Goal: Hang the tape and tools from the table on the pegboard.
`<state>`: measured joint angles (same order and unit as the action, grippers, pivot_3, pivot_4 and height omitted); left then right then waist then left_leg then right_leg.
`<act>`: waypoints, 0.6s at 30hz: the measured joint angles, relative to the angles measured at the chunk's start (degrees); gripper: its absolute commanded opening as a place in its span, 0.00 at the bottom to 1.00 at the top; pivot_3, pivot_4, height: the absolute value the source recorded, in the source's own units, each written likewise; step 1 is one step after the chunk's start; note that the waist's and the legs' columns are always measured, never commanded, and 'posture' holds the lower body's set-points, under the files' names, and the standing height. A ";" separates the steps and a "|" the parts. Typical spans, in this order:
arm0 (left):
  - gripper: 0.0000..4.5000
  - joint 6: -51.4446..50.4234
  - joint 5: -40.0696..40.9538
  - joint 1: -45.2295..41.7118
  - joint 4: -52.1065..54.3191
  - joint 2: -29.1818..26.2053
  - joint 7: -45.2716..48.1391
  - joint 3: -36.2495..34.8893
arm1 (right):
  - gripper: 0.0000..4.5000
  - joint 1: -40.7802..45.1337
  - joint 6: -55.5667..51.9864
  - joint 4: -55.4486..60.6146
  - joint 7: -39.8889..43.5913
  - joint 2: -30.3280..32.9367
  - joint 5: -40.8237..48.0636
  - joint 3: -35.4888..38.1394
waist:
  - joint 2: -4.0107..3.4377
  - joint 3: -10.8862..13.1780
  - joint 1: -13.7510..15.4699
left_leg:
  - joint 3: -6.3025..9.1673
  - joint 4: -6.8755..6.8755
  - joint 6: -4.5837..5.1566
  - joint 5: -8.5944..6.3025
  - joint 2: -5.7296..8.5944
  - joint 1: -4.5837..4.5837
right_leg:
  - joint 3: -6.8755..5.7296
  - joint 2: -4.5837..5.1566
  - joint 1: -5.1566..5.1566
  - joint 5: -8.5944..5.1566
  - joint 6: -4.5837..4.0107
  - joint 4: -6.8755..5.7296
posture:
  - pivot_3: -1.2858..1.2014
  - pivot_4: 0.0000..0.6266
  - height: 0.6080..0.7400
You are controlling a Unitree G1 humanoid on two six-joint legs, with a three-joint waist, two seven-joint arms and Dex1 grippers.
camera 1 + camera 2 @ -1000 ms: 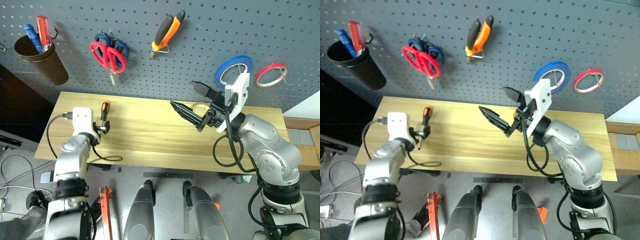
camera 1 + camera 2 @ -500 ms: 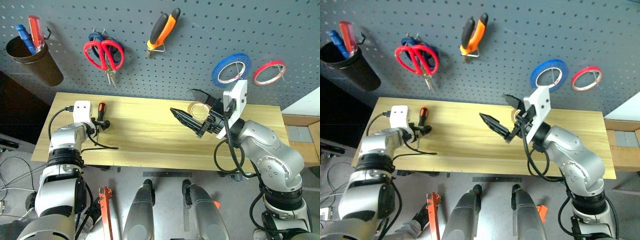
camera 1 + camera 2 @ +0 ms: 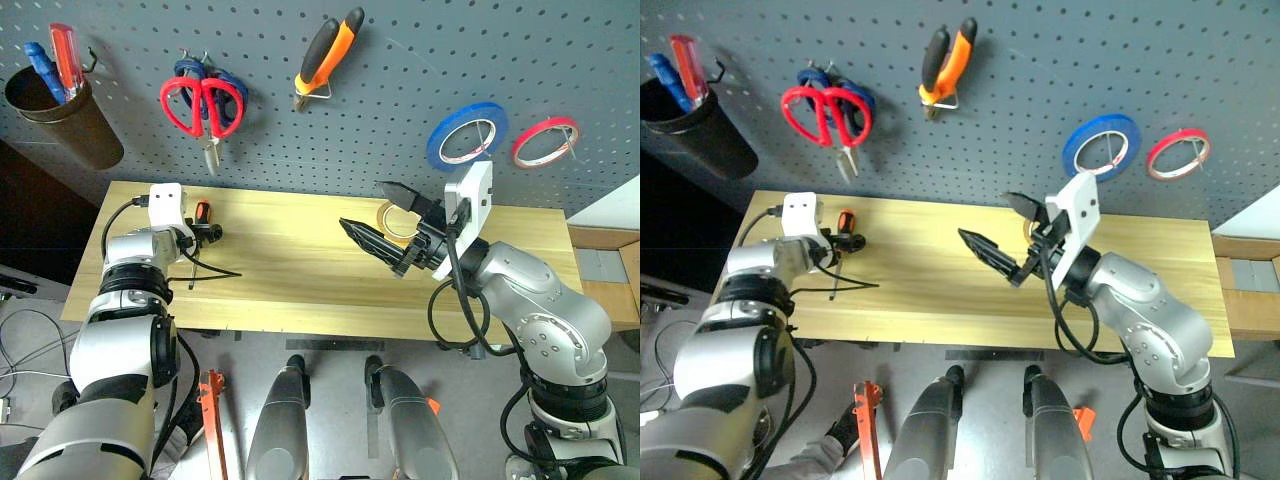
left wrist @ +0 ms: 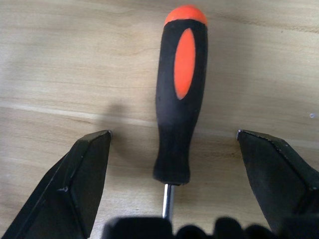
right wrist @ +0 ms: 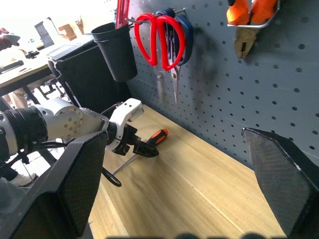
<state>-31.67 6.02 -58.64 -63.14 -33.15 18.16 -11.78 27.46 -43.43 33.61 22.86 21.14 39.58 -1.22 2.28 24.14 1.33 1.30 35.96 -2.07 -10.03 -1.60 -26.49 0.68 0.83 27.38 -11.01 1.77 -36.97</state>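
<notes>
Left pincer (image 3: 205, 234) sits at the left of the frame with its fingers spread wide apart on either side of a screwdriver (image 4: 178, 107) with an orange-and-black handle, which lies flat on the tabletop (image 3: 290, 275) near the back edge; neither finger touches the handle. Right pincer (image 3: 385, 215) hangs above the tabletop right of centre, fingers far apart and holding nothing, with a yellow roll (image 3: 400, 218) lying just behind it. On the pegboard (image 3: 400, 80) the red scissors (image 3: 203, 105) hang at upper left in front of a blue-handled pair, the pliers (image 3: 325, 55) hang at upper centre, and the blue tape (image 3: 466, 134) hangs at the right beside a smaller red ring (image 3: 544, 142). A dark cup (image 3: 62, 118) of tools hangs at far left. Between the two pincers the wood is bare out to the front edge.
</notes>
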 measured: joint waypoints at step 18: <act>0.12 3.05 0.04 -0.17 -0.74 -0.62 2.19 -0.02 | 1.00 -0.60 -0.96 0.67 -1.63 0.32 2.00 0.07 | 0.03 0.78 -0.01 | -0.02 -0.02 -0.01 0.00 0.02 -0.02 | 0.00 0.23 0.02 0.00 0.00 0.03 | 0.56 0.80 1.00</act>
<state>-28.62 6.06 -58.81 -63.88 -33.76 20.36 -11.80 26.87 -44.39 34.28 21.23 21.47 41.58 -1.15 2.31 24.92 1.32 1.28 35.94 -2.07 -10.02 -1.58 -26.51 0.69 1.06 27.40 -11.01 1.77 -36.94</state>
